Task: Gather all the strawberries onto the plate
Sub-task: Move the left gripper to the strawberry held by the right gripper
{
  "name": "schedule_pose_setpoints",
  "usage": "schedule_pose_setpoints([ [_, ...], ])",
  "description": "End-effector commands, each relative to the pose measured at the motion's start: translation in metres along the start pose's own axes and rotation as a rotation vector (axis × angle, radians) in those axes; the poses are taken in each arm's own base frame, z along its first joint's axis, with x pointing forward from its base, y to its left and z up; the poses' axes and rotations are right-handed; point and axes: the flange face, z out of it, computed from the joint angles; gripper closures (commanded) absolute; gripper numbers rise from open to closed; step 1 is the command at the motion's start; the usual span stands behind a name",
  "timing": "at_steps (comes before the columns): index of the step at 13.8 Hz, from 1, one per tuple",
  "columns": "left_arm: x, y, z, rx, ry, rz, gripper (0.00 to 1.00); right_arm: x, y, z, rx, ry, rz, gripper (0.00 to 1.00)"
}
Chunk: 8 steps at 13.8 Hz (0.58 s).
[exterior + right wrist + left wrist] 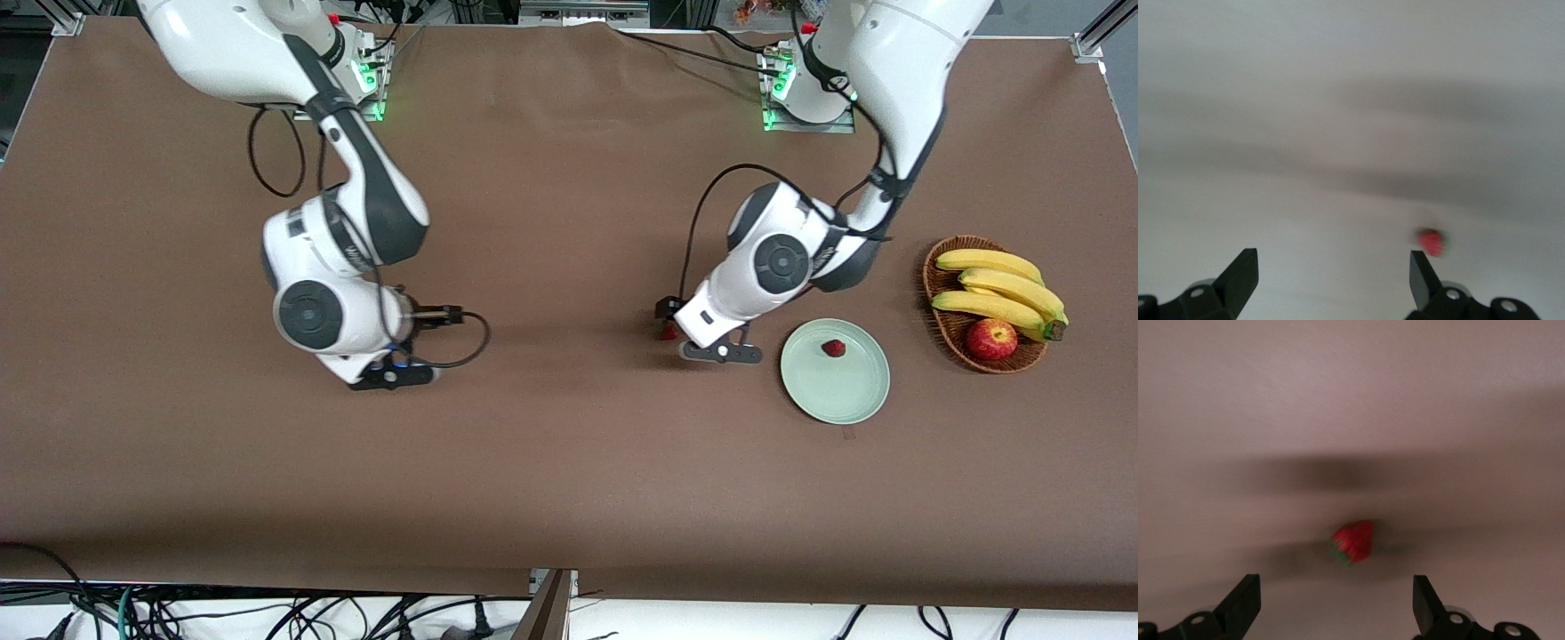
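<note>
One strawberry (833,348) lies in the pale green plate (836,391) toward the left arm's end of the table. A second strawberry (669,332) rests on the brown table, peeking out beside my left gripper (718,352), which hangs low over it. In the left wrist view this strawberry (1353,541) sits just ahead of my left gripper (1335,607), which is open and empty. My right gripper (391,375) hovers over the table toward the right arm's end. It is open (1331,283), with a third strawberry (1431,241) on the table below it.
A brown wicker basket (944,331) holding bananas (1000,289) and a red-yellow apple (991,339) stands beside the plate, at the left arm's end. Black cables loop from both wrists. The table's brown cloth ends at the front edge (551,582).
</note>
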Motion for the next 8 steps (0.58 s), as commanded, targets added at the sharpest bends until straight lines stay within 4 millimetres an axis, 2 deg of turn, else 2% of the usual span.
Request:
schedule_pose_setpoints([
  [1, 0.000, 0.007, 0.022, 0.001, 0.033, -0.013, 0.00, -0.025, 0.053, 0.022, -0.033, -0.063, -0.014, 0.00],
  [2, 0.001, 0.005, 0.026, 0.017, 0.044, 0.008, 0.00, -0.026, 0.064, 0.034, -0.037, -0.083, 0.001, 0.00],
  [6, 0.002, 0.005, 0.042, 0.040, 0.067, 0.053, 0.00, -0.038, 0.075, 0.092, -0.046, -0.109, 0.016, 0.00],
  [8, 0.002, 0.005, 0.049, 0.032, 0.073, 0.052, 0.01, -0.041, 0.078, 0.113, -0.047, -0.098, 0.020, 0.00],
])
